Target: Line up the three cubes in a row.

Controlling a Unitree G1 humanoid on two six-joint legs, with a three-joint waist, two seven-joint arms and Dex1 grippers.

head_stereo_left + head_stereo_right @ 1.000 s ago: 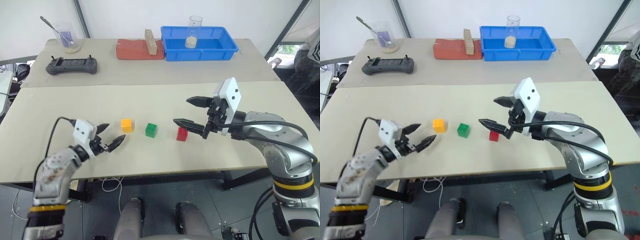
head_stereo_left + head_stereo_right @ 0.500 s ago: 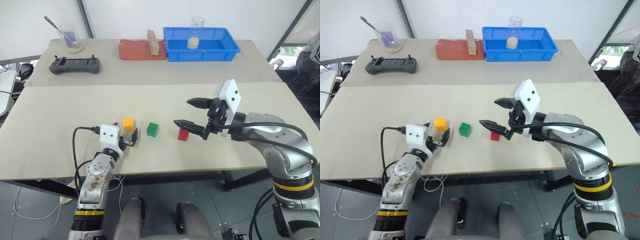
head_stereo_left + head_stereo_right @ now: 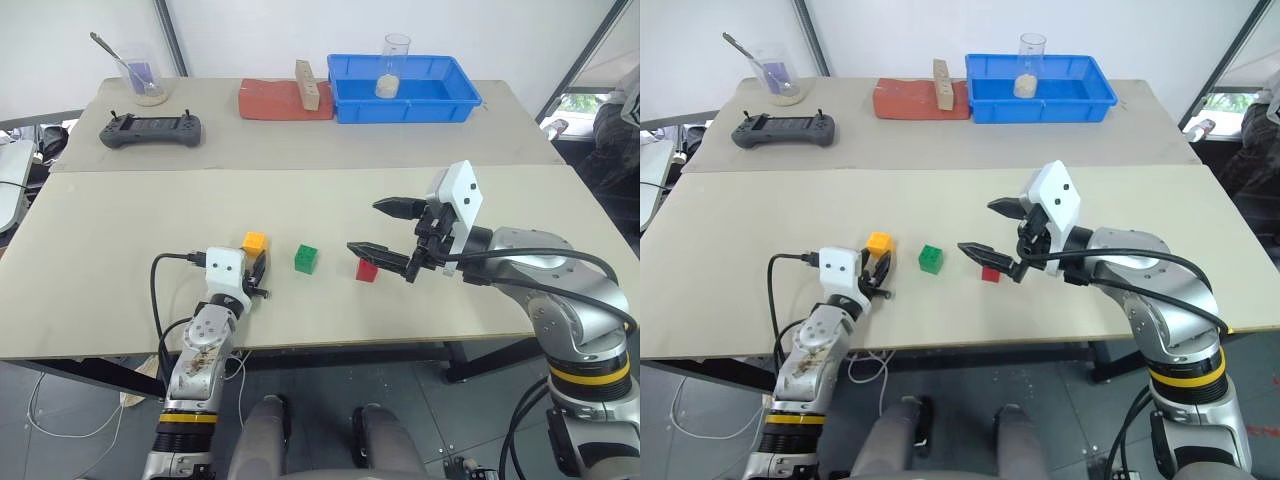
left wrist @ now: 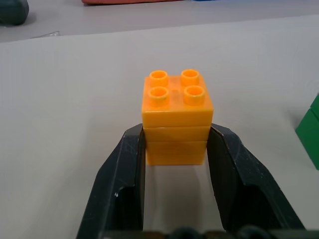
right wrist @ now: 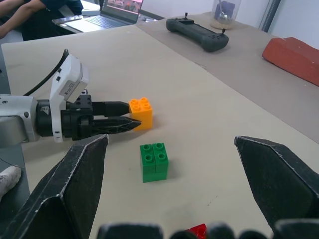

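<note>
Left gripper (image 4: 175,144): low on the table (image 3: 120,230), fingers pressed against both sides of the orange cube (image 4: 177,115), gripping it.
Orange cube: leftmost, upright on the table.
Green cube (image 3: 306,259): just at 3 o'clock of the orange one, standing free.
Red cube (image 3: 367,270): at 3 o'clock of the green, slightly nearer.
Right gripper (image 3: 388,228): spread wide, raised, lower finger well above the table, only overlapping the red cube in view.
</note>
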